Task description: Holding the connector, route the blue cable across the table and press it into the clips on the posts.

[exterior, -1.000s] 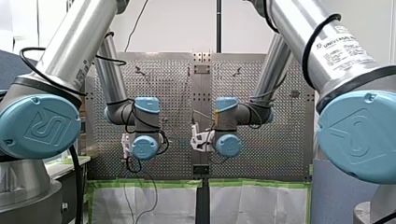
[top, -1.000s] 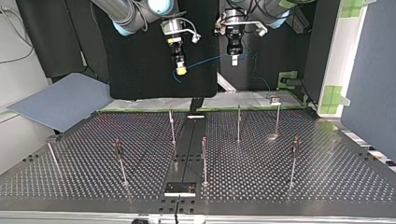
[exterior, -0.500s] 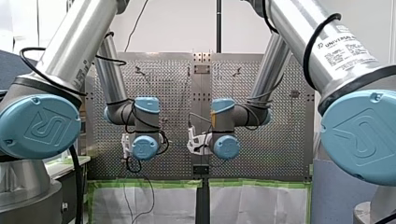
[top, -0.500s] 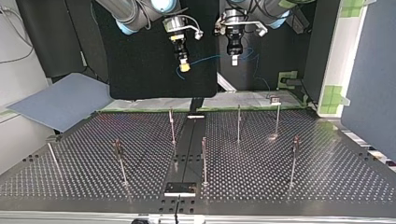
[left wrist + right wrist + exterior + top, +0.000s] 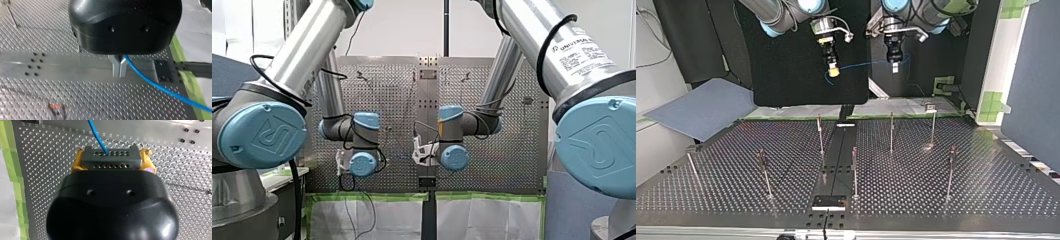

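High above the perforated table, both grippers hang side by side. My right gripper is shut on the dark grey connector, which its yellow pads clamp from both sides. The blue cable leaves the connector's holed face and runs nearly straight to my left gripper. That gripper's metal fingers are shut on the cable, which trails off past them. Several thin posts with clips, such as one post and another post, stand on the table below, apart from the cable.
A blue-grey sheet lies off the table at the top view's left. A dark plate sits on the centre strip near that view's bottom edge. A black cloth hangs behind the grippers. Green tape edges the table.
My left arm has shifted toward the top view's right, drawing the cable straighter between the grippers. My right gripper sank slightly earlier and has since held still.
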Available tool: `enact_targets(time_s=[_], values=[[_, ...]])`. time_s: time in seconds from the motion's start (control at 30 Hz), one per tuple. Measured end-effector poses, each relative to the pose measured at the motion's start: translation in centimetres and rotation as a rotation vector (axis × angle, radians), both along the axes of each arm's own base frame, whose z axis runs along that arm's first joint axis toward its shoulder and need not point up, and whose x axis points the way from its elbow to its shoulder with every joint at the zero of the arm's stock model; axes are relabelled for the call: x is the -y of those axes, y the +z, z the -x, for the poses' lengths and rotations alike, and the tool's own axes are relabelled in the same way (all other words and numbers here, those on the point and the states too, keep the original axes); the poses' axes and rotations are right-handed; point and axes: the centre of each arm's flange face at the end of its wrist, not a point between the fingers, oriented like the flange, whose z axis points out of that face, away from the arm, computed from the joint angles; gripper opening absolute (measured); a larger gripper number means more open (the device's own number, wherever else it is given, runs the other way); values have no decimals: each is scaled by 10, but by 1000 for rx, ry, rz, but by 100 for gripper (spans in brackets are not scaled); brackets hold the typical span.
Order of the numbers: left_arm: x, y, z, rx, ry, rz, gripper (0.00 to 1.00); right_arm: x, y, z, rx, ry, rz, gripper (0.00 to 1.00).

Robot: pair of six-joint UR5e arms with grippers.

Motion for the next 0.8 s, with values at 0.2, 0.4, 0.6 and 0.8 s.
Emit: enact_targets(time_s=[0.2,0.4,0.6,0.8], values=[[-13,-3,-8,-8,40,-4,1,0,0,0,0,0,0,0],[-14,-3,-9,-8,45,-4,1,0,0,0,0,0,0,0],[-10,1,-15,12,52,19,1,2,-7,-4,-35,-14,-2,0],[-12,15,-20,23,79,26,1,-4,14,-27,-25,12,15,0]])
